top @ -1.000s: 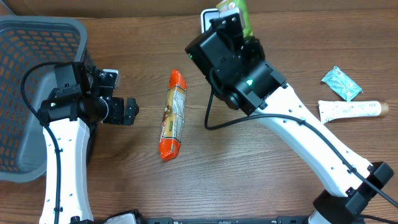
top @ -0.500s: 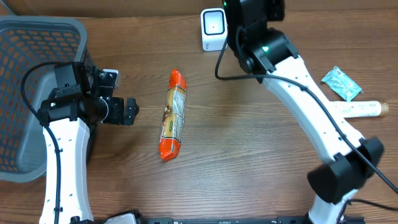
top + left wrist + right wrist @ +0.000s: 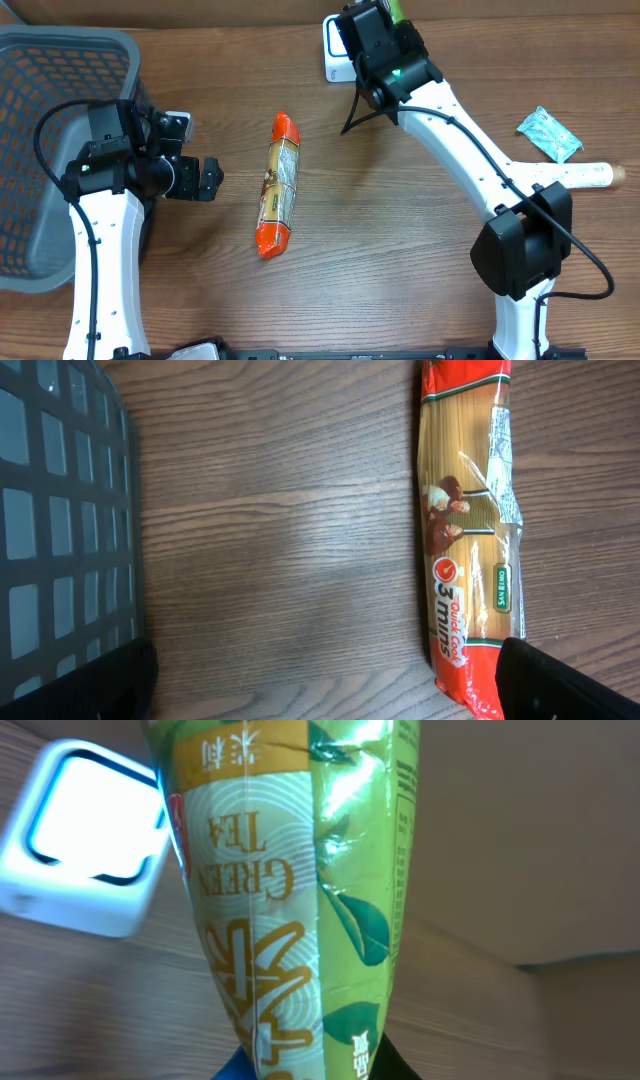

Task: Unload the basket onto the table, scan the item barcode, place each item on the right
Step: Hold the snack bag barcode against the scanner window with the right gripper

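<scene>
My right gripper (image 3: 310, 1065) is shut on a green tea packet (image 3: 300, 890), which stands up from the jaws and fills the right wrist view. The white barcode scanner (image 3: 85, 845) sits just left of the packet on the table. In the overhead view, the scanner (image 3: 333, 58) is at the far edge, partly covered by my right wrist, and only the packet's top (image 3: 397, 8) shows. My left gripper (image 3: 205, 180) is open and holds nothing. It hovers left of an orange spaghetti packet (image 3: 278, 185).
A grey mesh basket (image 3: 60, 60) stands at the far left, behind my left arm. A teal sachet (image 3: 548, 133) and a white tube (image 3: 565, 175) lie at the right edge. In the left wrist view, the spaghetti packet (image 3: 470, 530) lies by the right finger.
My right arm has dropped and stretched toward the far edge, carrying the green tea packet to beside the scanner. The left arm and the spaghetti packet have not moved.
</scene>
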### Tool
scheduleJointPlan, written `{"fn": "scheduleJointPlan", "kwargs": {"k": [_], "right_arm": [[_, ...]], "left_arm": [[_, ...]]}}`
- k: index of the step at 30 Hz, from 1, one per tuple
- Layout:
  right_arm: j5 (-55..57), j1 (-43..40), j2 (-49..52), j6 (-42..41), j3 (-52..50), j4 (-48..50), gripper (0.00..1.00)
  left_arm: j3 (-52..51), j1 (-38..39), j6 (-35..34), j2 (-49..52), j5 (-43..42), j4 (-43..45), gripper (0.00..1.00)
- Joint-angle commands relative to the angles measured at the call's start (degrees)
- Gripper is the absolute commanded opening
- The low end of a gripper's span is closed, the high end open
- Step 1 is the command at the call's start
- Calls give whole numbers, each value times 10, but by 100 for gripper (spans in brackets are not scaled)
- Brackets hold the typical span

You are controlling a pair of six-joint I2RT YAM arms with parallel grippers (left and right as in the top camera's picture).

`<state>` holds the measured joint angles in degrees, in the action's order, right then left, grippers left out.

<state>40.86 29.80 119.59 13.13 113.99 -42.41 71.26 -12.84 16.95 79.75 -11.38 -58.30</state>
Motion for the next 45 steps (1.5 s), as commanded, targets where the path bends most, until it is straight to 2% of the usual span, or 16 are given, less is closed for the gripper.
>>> {"fn": "scheduleJointPlan", "kwargs": {"k": [1, 4, 8, 15, 17, 24, 32, 45], "right_arm": [[-107, -16, -19, -22, 19, 3, 4], [-116, -16, -19, -11, 19, 3, 4], [-82, -17, -19, 64, 19, 47, 4], [-32, -19, 4, 200, 19, 182, 4], [-2, -19, 33, 252, 19, 255, 4], [36, -17, 112, 351, 19, 341, 4], [53, -10, 169, 353, 18, 358, 4], [56, -5, 180, 347, 18, 380, 4]], "left_arm": [[10, 1, 11, 3, -5, 0, 100], [10, 1, 11, 3, -5, 0, 99], [10, 1, 11, 3, -5, 0, 100], [10, 1, 11, 3, -5, 0, 100], [10, 1, 11, 3, -5, 0, 100], [10, 1, 11, 3, -5, 0, 99], [10, 1, 11, 3, -5, 0, 100], [10, 1, 11, 3, -5, 0, 99]]}}
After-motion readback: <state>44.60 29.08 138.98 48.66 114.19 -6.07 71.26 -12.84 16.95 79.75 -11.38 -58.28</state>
